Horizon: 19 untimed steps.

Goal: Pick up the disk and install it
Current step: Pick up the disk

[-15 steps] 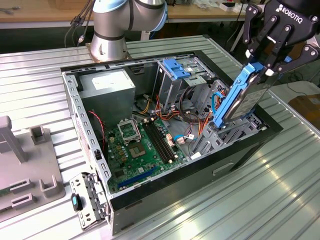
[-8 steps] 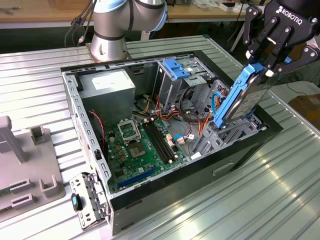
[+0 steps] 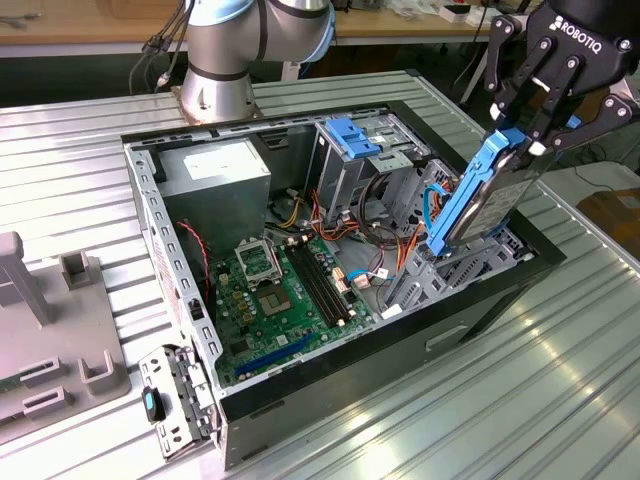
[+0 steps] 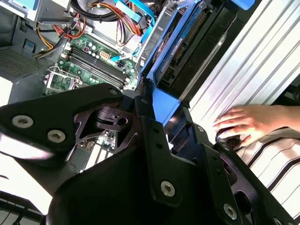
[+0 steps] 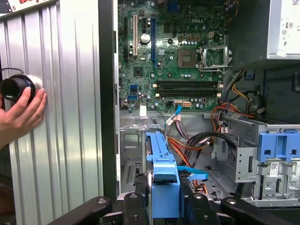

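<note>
My gripper (image 3: 522,140) is clenched on the top end of the disk (image 3: 478,195) at the upper right of the exterior view. I hold the disk tilted, its blue rail facing out and its lower end dipping into the open computer case (image 3: 160,230) close to the wall on the exterior view's right. The motherboard (image 3: 270,290) lies mid-frame with the blue-topped drive cage (image 3: 352,140) above it. In the first wrist view a person's hand (image 5: 21,115) rests on the ribbed table (image 5: 70,93) outside the case, cupped round a black knob (image 5: 15,88).
</note>
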Each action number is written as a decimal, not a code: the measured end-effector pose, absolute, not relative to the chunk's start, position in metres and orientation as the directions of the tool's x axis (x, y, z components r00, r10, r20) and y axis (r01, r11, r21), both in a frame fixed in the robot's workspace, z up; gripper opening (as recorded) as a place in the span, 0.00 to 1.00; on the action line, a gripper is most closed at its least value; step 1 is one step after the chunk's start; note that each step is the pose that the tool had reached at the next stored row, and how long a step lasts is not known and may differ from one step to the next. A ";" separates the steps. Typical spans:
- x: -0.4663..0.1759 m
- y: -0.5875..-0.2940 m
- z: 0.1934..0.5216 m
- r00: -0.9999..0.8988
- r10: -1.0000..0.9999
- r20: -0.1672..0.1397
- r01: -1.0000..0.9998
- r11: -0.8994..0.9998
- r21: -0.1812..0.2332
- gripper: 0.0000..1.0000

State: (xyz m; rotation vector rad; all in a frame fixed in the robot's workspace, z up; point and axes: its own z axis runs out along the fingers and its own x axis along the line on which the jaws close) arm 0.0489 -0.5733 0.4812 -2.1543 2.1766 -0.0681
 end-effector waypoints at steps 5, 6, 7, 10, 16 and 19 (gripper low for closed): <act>0.049 -0.571 0.480 -0.009 -1.000 -0.024 -0.996 0.011 -0.087 0.36; 0.049 -0.570 0.479 -0.009 -1.000 -0.024 -0.996 0.011 -0.087 0.36; 0.049 -0.570 0.478 -0.009 -1.000 -0.024 -0.996 0.011 -0.087 0.36; 0.049 -0.570 0.478 -0.009 -1.000 -0.024 -0.996 0.011 -0.087 0.36; 0.049 -0.570 0.474 -0.009 -1.000 -0.024 -0.996 0.011 -0.087 0.36; 0.049 -0.570 0.474 -0.009 -1.000 -0.024 -0.996 0.011 -0.086 0.36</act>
